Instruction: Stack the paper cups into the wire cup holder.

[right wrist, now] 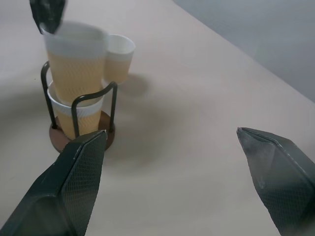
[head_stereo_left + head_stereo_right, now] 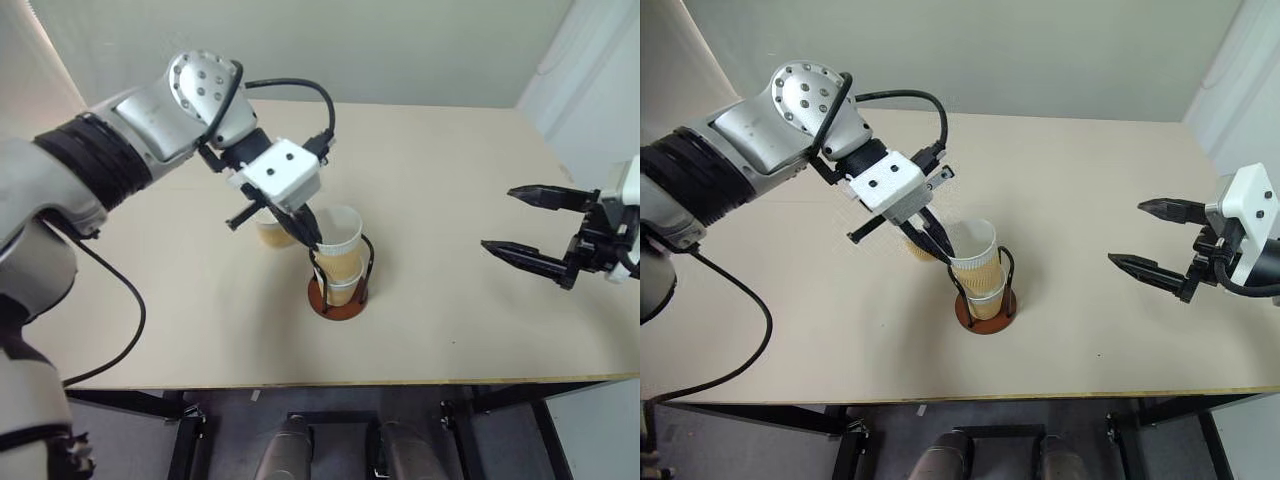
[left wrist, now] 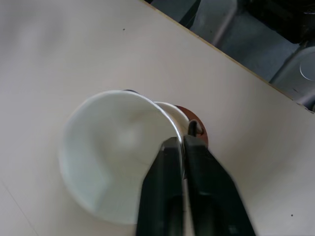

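The wire cup holder (image 2: 322,298) stands mid-table on its reddish-brown base, with one paper cup (image 2: 343,291) seated in it. A second paper cup (image 2: 341,246) sits partly nested in that one, leaning a little between the wire loops. My left gripper (image 2: 312,240) reaches down from the left and is shut on this cup's rim; in the left wrist view its fingertips (image 3: 172,147) pinch the white rim (image 3: 118,147). A third paper cup (image 2: 270,233) stands on the table just behind the holder. My right gripper (image 2: 497,220) hovers open and empty at the right.
The tan table (image 2: 450,330) runs wide around the holder, with its front edge (image 2: 400,381) close below. A black cable (image 2: 290,88) loops over my left wrist. A pale wall rises beyond the table's far edge.
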You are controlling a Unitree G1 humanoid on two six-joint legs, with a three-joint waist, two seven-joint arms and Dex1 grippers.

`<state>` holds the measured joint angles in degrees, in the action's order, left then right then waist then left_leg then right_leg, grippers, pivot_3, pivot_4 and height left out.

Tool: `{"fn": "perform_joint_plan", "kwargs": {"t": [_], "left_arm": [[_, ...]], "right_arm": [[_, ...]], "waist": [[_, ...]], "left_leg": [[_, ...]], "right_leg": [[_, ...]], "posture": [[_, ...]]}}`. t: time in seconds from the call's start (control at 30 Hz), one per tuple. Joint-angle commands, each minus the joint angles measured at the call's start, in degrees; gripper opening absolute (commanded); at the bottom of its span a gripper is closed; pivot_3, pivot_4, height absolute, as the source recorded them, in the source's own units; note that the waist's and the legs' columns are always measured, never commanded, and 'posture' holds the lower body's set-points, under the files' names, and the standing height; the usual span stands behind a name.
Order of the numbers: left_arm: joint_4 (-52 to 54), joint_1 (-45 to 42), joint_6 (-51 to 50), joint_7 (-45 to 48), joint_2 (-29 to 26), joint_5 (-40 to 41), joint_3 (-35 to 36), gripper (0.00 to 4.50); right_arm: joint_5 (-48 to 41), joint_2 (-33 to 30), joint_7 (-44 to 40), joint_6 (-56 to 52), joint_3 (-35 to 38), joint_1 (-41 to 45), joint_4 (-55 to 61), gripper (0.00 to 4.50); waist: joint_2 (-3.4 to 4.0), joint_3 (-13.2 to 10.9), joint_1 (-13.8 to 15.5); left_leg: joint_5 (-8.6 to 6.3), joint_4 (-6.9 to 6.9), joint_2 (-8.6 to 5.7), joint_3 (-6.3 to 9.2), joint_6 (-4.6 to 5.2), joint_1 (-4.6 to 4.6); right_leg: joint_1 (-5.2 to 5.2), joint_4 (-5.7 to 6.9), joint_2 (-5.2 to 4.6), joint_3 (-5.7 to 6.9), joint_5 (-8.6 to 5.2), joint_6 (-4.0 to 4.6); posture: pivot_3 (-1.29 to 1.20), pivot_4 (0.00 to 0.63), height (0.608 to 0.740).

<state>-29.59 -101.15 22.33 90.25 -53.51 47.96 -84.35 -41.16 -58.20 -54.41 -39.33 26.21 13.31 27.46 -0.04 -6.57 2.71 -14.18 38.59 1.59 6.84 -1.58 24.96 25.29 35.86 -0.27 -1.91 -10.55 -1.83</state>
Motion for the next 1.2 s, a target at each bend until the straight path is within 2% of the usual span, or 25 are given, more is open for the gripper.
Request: {"fn": "perform_joint_plan", "kwargs": {"t": [0.03, 0.17, 0.27, 0.4, 0.5, 0.73, 0.9, 1.07, 1.2], "left_arm": [[-1.45, -2.00, 0.22, 2.25, 0.11, 0.17, 1.05, 1.63], [-5.24, -0.30, -2.31, 2.25, 2.42, 0.53, 6.14, 3.02], [-16.70, 2.10, -2.94, 2.25, 6.47, -5.64, 13.68, 4.08], [-30.79, 5.39, -0.66, 1.76, 8.07, -18.84, 22.35, 4.08], [-37.58, 8.70, -0.73, 1.69, 7.40, -26.66, 28.22, 4.08], [-40.21, 12.32, -4.62, 2.24, 8.36, -35.30, 40.16, 4.08], [-41.13, 14.89, -4.42, 2.25, 10.43, -41.43, 44.68, 4.08], [-42.31, 17.43, -2.96, 1.95, 12.93, -47.68, 48.40, 4.08], [-42.58, 18.69, -0.56, -2.11, 14.68, -54.12, 48.95, 4.08]], "right_arm": [[-1.43, -0.27, 1.08, 0.45, 2.19, 1.07, 1.42, 4.50], [-1.26, -0.49, 1.01, 0.91, 0.75, 2.15, 0.79, 4.50], [-0.86, -0.52, 0.49, 1.35, -0.51, 3.42, -0.16, 4.50], [-0.60, -0.33, -0.31, 2.14, -2.44, 5.36, -1.46, 4.50], [0.36, 0.05, -0.39, 3.04, -4.82, 7.02, -2.94, 4.50], [1.59, -0.34, -1.95, 4.63, -7.14, 9.11, -5.59, 4.50], [1.75, -0.21, -1.96, 4.53, -7.18, 8.81, -5.23, 4.50], [1.55, -0.53, -1.54, 3.75, -5.82, 7.31, -4.10, 4.50], [1.01, -1.02, -1.14, 2.84, -5.01, 7.49, -3.35, 4.50]], "waist": [[0.00, 0.00, 0.08], [0.00, 0.00, 0.10], [0.03, 0.00, 0.30], [0.16, -0.03, -0.07], [0.28, -0.05, -0.45], [0.27, -0.08, 0.50], [0.29, -0.09, 0.65], [0.25, -0.08, 0.25], [0.26, -0.08, 0.00]], "left_leg": [[-0.01, 0.03, 0.02, 0.02, 0.01, 0.00], [-0.02, 0.13, -0.01, 0.04, 0.04, 0.04], [-0.03, 0.23, -0.05, 0.06, 0.06, 0.02], [-0.06, 0.36, -0.01, -0.02, 0.11, -0.03], [-0.06, 0.37, 0.05, -0.14, 0.12, -0.10], [-0.03, 0.46, -0.30, 0.01, 0.19, 0.10], [0.00, 0.47, -0.80, -0.22, 0.47, 0.03], [-0.02, 0.54, -0.91, -0.99, 0.55, -0.01], [-0.10, 0.57, -0.94, -1.15, 0.68, -0.01]], "right_leg": [[-0.01, 0.00, -0.02, -0.03, 0.01, -0.03], [-0.02, -0.02, -0.05, -0.09, 0.05, -0.11], [-0.10, 0.00, -0.07, -0.10, 0.07, -0.15], [-0.14, 0.00, -0.04, -0.13, 0.07, -0.18], [-0.14, -0.01, 0.03, -0.24, 0.05, -0.22], [-0.03, -0.01, 0.08, -0.60, 0.00, -0.52], [-0.03, 0.02, -0.25, -1.27, -0.16, -0.94], [0.05, -0.05, -0.54, -1.44, -0.10, -1.26], [0.11, -0.06, -0.74, -1.56, -0.13, -1.38]], "posture": [[0.00, 0.150, 0.740], [0.00, 0.150, 0.740], [0.00, 0.150, 0.740], [0.00, 0.150, 0.740], [0.00, 0.150, 0.740], [0.00, 0.150, 0.740], [0.00, 0.150, 0.740], [0.00, 0.150, 0.740], [0.00, 0.150, 0.740]]}}
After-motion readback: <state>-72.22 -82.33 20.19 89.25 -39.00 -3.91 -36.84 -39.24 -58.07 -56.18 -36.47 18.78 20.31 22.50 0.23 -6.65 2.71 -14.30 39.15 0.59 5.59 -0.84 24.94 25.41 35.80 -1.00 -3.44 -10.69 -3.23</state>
